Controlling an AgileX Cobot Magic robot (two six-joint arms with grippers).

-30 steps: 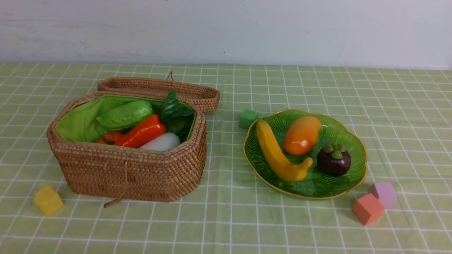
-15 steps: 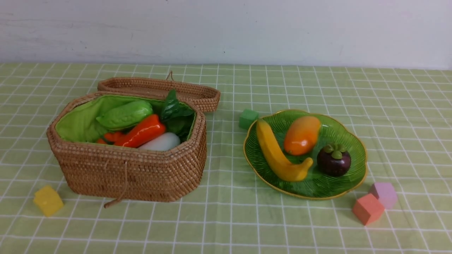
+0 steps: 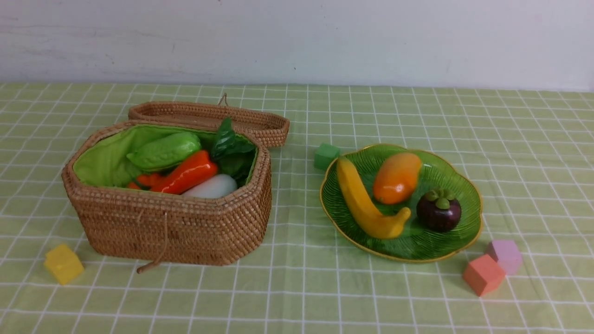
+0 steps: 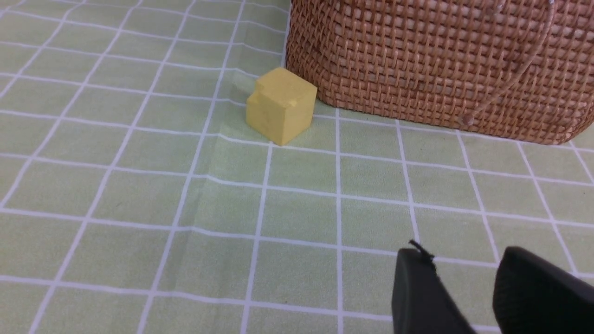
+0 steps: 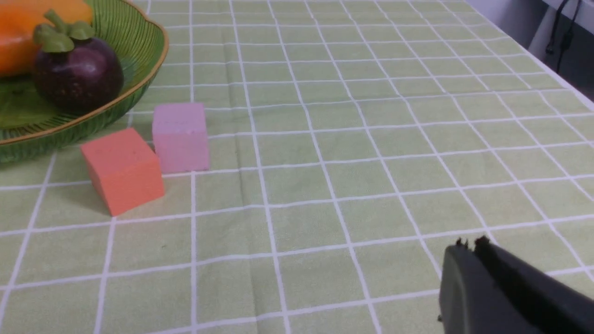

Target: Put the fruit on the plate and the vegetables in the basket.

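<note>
Fruit sits on the plate (image 3: pixel 468 199) now: the banana (image 3: pixel 364 204), the mango (image 3: pixel 397 177) and the mangosteen (image 3: pixel 438 211) all lie in the green dish on the right side of the desk (image 3: pixel 301 287). The basket (image 3: pixel 171 227) on the left holds the vegetables: a green gourd (image 3: pixel 164 150), a red pepper and a white radish (image 3: pixel 211 187), with more orange peeking under them. No fruit or vegetable lies loose on the cloth, so the job looks done. Only small cubes sit around.

The left pincer (image 4: pixel 464 278) hangs over bare cloth near the yellow cube (image 4: pixel 280 104), with a gap between its tips and nothing in it. The right pincer (image 5: pixel 471 246) is closed tight and empty, away from the pink cube (image 5: pixel 180 137) and orange cube (image 5: pixel 123 169).
</note>
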